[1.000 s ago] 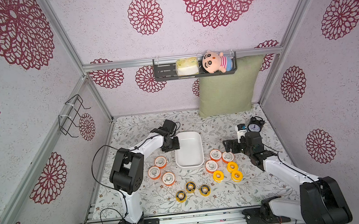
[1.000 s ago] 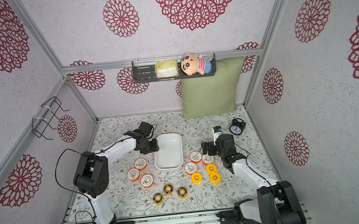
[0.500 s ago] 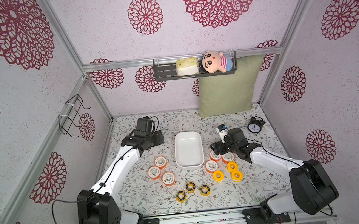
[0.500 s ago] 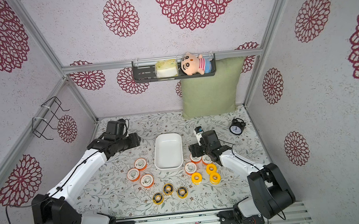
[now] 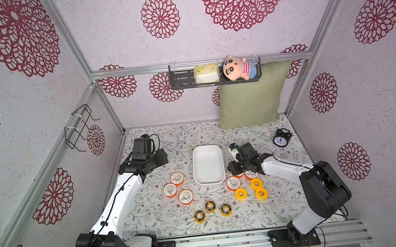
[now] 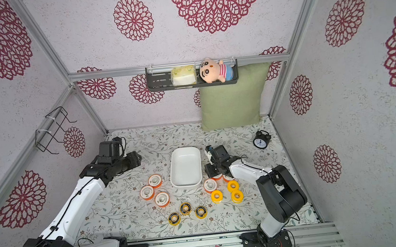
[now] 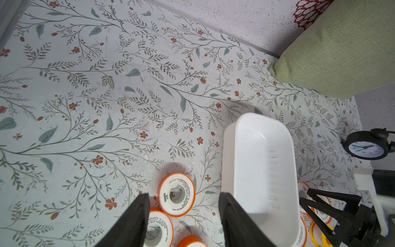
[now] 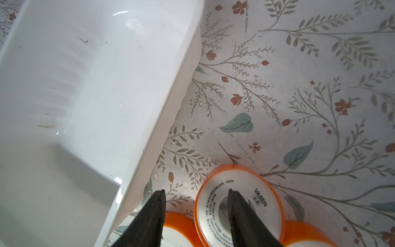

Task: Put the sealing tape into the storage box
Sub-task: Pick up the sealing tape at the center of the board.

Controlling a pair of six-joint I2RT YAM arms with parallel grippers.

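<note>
Over the last second the right gripper (image 8: 195, 192) has swung away from the clock (image 5: 280, 141) and come down over the right orange trio (image 5: 233, 183). The left arm (image 5: 124, 193) has unfolded and drawn the left gripper (image 7: 183, 194) back from the storage box (image 5: 207, 167). Rolls and box lie as they did.

Nearest the arms' bases sit the three black-faced rolls (image 5: 210, 205). Then come the three yellow rolls (image 5: 240, 194) on the right and the left orange trio (image 5: 170, 190), all flat on the table (image 5: 159, 142). Further in, the right orange trio lies just beside the box's right wall.

In the right wrist view that gripper's jaws are partly apart. One finger (image 8: 241, 213) hangs over the centre hole of one orange roll (image 8: 241, 181); the other sits outside its rim with bare table in the gap, so nothing is held yet. The left gripper's jaws stand well apart and empty above the left trio. The box holds no roll. Beyond it stand the clock and the green pillow (image 5: 249, 99).

The step in hand looks like the first pick. Next, I judge, the jaws must pinch that roll's wall, lift it clear of its neighbours and the box rim, then carry it across and let go inside
</note>
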